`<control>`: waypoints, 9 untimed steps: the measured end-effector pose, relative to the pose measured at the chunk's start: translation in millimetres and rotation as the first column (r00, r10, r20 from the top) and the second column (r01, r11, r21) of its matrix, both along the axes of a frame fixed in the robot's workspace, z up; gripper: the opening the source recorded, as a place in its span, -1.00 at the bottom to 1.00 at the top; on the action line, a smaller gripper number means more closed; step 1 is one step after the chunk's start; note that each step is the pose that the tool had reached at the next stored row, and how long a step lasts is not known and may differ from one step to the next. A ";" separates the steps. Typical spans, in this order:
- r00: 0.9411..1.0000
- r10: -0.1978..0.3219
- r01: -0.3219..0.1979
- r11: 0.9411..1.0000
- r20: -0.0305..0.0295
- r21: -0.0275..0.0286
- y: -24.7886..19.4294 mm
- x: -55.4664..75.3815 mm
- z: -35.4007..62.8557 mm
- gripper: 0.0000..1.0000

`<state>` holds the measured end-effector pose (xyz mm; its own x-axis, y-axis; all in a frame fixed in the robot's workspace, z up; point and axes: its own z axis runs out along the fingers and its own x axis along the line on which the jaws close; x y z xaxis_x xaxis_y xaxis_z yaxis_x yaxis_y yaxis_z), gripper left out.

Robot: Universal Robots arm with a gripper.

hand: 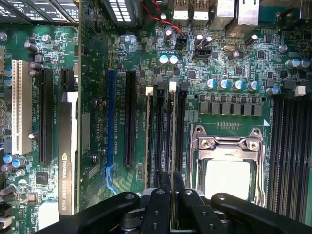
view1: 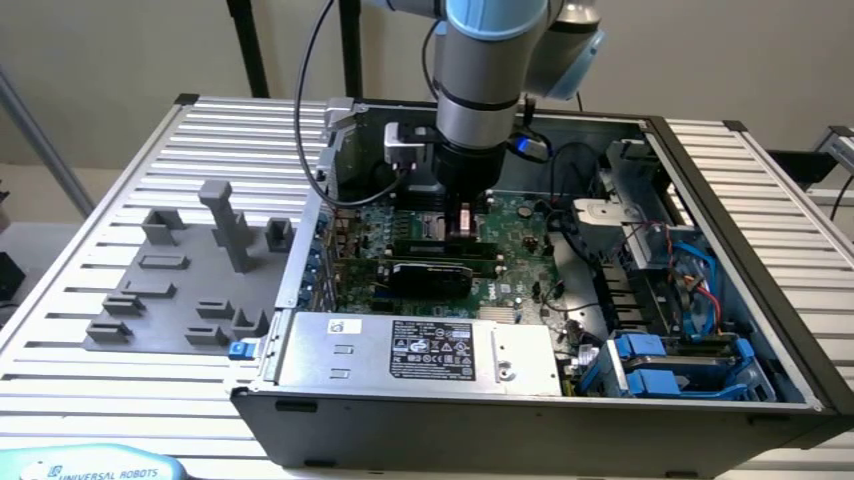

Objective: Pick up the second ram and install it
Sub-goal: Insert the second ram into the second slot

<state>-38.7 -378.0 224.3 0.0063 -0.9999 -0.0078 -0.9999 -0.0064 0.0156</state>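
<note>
Slatted metal tabletop [view1: 120, 175] carrying an open computer case [view1: 534, 420]. Nearest in the exterior view: the power supply [view1: 420, 352] and a graphics card [view1: 434, 275], then the motherboard [view1: 514, 225] with the arm reaching down inside the walls. Wrist view: gripper [hand: 171, 187] nearly shut on the second ram [hand: 171, 131], a thin stick seen edge-on, long axis running away from the fingers [hand: 158, 204] along the black slots [hand: 161, 141], hemmed between them beside the CPU socket [hand: 226, 168].
</note>
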 end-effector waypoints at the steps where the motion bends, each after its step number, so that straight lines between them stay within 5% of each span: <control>1: 1.000 0.000 0.000 1.000 0.000 0.000 0.0 0.0 -0.7 -0.73; 9: 1.000 -0.005 0.005 1.000 0.000 0.000 0.0 0.0 -2.7 -0.73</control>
<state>-38.8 -378.0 221.6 0.0018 -1.0000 -0.0077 -0.9999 -0.0019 0.0156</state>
